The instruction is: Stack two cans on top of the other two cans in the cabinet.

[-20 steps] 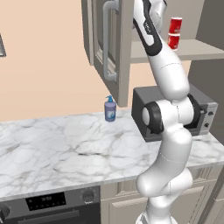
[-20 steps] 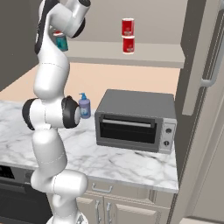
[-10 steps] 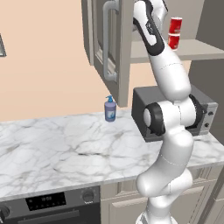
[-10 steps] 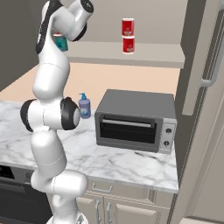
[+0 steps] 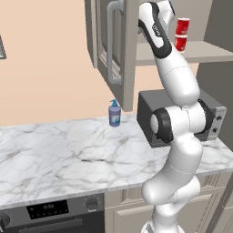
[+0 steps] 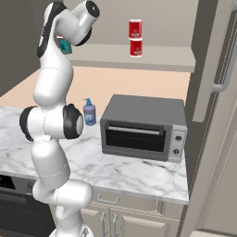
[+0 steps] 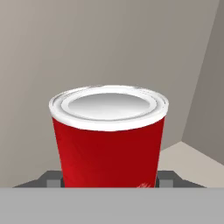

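Two dark fingertips point(image 7: 52, 181) flanked a red can point(image 7: 109, 135), which sat upright between them, clamped at its base, inside the cabinet point(image 7: 109, 43)

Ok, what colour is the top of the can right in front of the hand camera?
Silvery grey lid with a white rim, on the red can; clearest in the hand view.

No readable text anywhere (can labels too faint).
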Controlling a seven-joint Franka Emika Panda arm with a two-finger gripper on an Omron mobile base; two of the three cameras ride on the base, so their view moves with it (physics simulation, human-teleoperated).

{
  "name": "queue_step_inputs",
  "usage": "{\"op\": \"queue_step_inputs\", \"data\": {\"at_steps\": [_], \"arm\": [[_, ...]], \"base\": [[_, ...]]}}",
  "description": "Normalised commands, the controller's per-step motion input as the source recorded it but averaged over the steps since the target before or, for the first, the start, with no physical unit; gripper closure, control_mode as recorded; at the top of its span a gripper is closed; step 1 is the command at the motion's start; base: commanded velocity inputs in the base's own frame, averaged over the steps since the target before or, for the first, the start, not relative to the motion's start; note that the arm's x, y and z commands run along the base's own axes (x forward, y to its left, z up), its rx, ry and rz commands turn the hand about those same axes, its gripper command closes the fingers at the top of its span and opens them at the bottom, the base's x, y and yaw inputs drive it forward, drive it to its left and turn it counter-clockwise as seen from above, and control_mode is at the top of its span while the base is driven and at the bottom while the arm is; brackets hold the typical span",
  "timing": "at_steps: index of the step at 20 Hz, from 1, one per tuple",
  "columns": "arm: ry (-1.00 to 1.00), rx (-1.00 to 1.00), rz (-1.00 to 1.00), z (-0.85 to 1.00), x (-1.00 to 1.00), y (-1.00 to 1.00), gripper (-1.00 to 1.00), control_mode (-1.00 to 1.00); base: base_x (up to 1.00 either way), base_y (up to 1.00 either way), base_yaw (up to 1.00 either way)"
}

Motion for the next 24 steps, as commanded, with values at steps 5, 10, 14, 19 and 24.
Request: {"op": "queue_step_inputs", "data": {"at_steps": [5, 10, 14, 19, 24], "arm": [[0.01, 0.04, 0.00, -0.02, 0.00, -0.05, -1.00, -1.00], [0.07, 0.03, 0.00, -0.11, -0.11, -0.01, -1.00, -1.00], [0.06, 0.01, 0.00, -0.15, -0.01, 0.00, -1.00, -1.00], [0.01, 0.00, 0.00, -0.05, -0.02, -0.01, -1.00, -1.00], [0.01, 0.00, 0.00, -0.02, -0.15, -0.14, -1.00, -1.00]], "base": [[0.00, 0.00, 0.00], [0.00, 0.00, 0.00], [0.00, 0.00, 0.00], [0.00, 0.00, 0.00], [0.00, 0.00, 0.00]]}}
